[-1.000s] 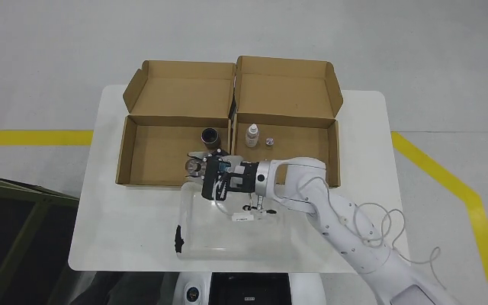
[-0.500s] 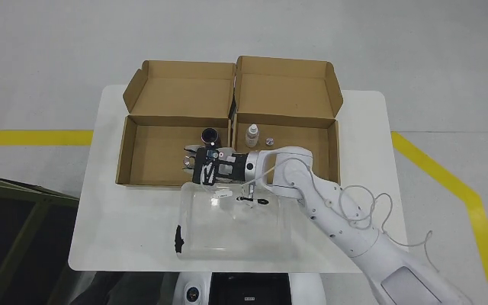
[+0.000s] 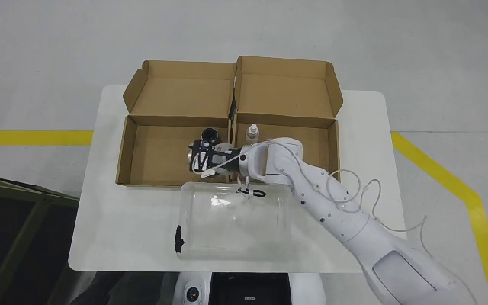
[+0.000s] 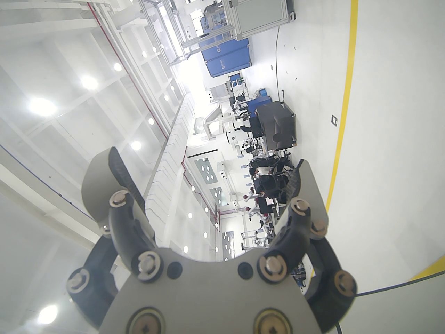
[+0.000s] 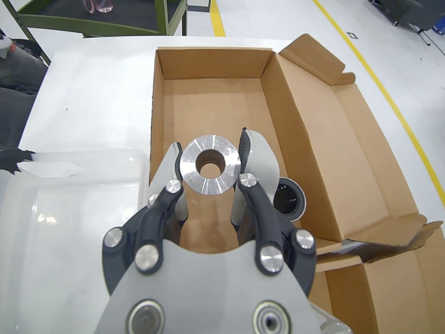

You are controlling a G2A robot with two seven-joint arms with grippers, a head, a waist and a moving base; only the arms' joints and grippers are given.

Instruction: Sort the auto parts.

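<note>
The right pincer point(image 5: 210, 145) pinches one metal ring point(image 5: 225, 161) over the left box point(image 5: 208, 67) of two, beside one black cylinder point(image 5: 288, 201). The right box point(image 3: 305, 145) holds one bottle point(image 3: 252, 136) and one small part point(image 3: 269, 140). The left pincer point(image 4: 207, 161) is spread.

We find the floor of the left box point(image 5: 208, 105) mostly bare; a black cylinder point(image 5: 288, 201) stands against its wall on the lid side, just beside our right fingers point(image 5: 259, 158).
</note>
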